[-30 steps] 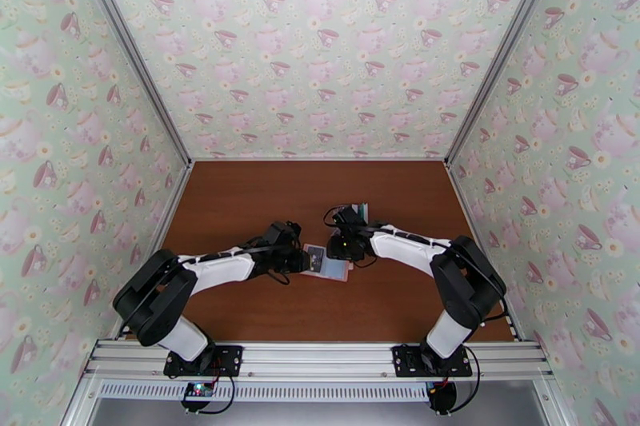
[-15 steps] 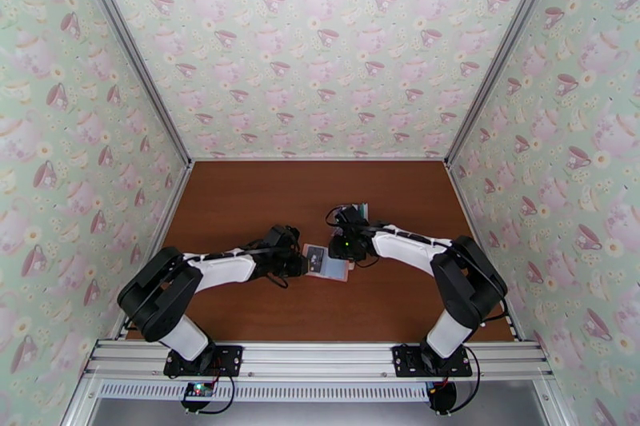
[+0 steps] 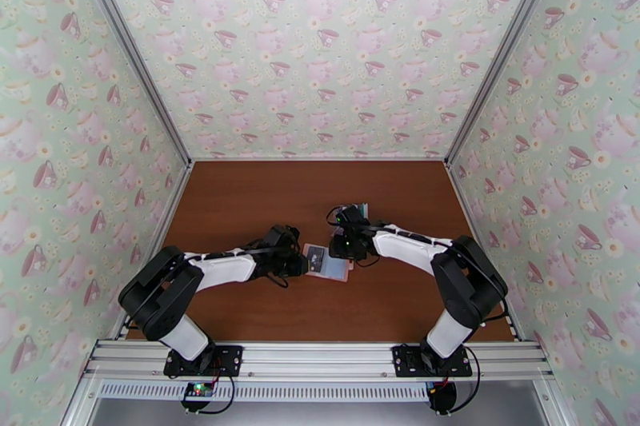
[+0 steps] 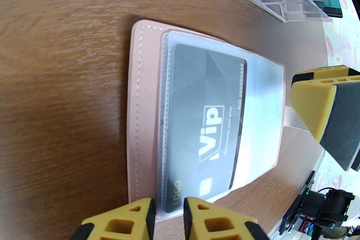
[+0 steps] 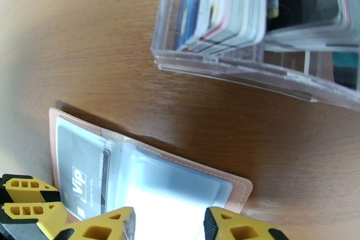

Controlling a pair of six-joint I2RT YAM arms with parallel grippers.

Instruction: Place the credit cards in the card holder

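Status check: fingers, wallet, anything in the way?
Left fingers narrowly apart at black card, grip unclear. Right fingers open above pink wallet. Card lies in wallet sleeve. Beyond, clear rack stands apart.

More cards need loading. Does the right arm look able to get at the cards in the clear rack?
Probably yes: the clear rack stands just beyond the open right gripper, bare table between, its cards uncovered.

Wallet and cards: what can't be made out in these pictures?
- Left wrist: card near end, hidden by left gripper fingers.
- Right wrist: wallet right pocket, washed out by glare; rack cards blurred, cut off by top edge.
- Top: card print, too small.
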